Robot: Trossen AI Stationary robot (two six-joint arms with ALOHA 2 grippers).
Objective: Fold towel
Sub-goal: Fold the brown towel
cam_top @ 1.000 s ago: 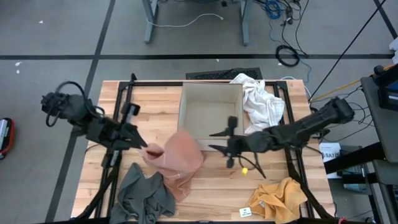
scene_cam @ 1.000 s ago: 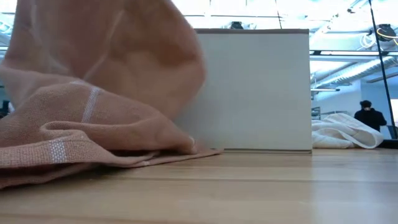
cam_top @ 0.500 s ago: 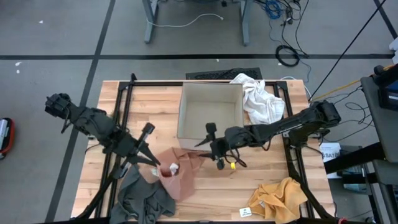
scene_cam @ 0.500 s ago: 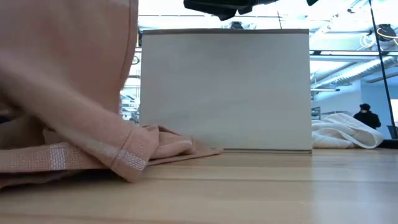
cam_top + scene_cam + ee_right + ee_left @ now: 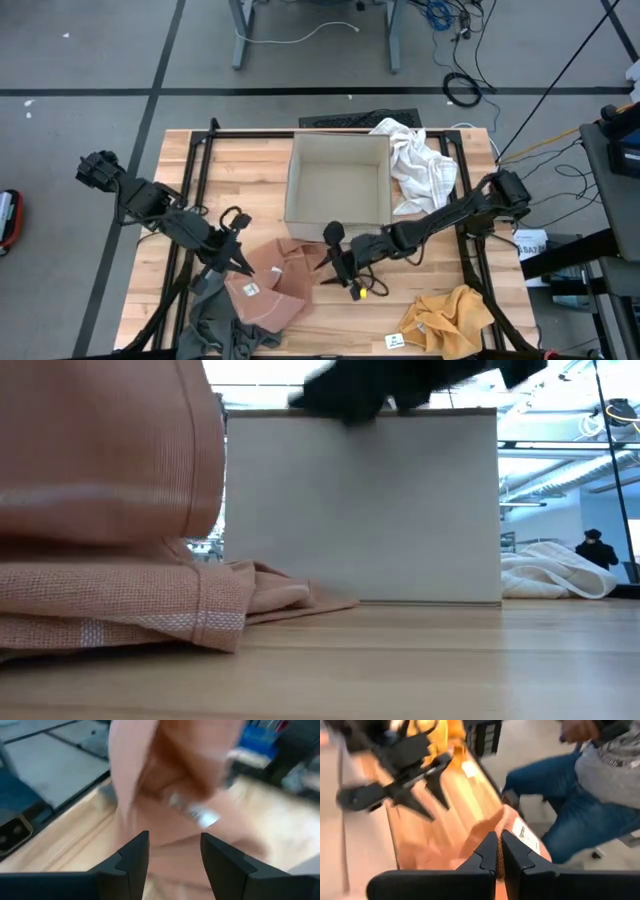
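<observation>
The left gripper [image 5: 243, 268] has its two dark fingers pressed together on a fold of the pink towel [image 5: 268, 288], pinching the woven cloth at its upper edge; in the left wrist view the same gripper [image 5: 498, 851] shows the fabric squeezed between its flat pads, with a small white label sewn on just beyond them. The towel hangs and bunches from this grip in soft folds, its coarse weave crossed by thin pale stripes, and its lower part lies crumpled on the wooden table [image 5: 250, 170] of pale butcher-block planks.

The right gripper [image 5: 333, 262] stands just beside the towel's far edge, its fingers spread apart and holding nothing; the right wrist view shows the pink cloth filling the gap ahead of them.

Behind the right gripper sits an open, square cardboard box [image 5: 339, 180] with plain flat walls. To the right of the box lies a rumpled white cloth [image 5: 423, 165]. Just below the left gripper a limp grey cloth [image 5: 222, 318] touches the towel, and farther from the right gripper a crumpled yellow cloth [image 5: 448, 318] lies near the table's corner.
</observation>
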